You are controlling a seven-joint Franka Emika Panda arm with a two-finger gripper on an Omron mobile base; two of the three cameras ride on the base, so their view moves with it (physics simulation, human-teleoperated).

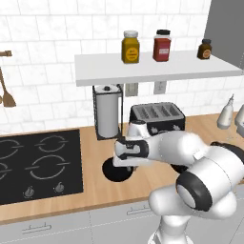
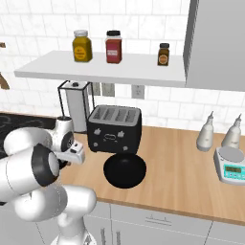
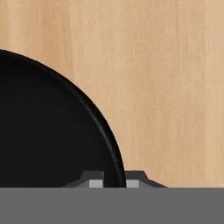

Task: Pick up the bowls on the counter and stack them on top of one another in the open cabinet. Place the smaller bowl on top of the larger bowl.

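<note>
Upright on the counter (image 3: 166,65), mouth up, the bowl (image 3: 43,131) has its rim between narrow jaws.

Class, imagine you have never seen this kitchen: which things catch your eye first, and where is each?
The white robot arm bends low over the wooden counter, its gripper straddling the rim of a black bowl beside the cooktop. Another black bowl sits in front of the black toaster. Three jars stand on the white shelf above.
</note>
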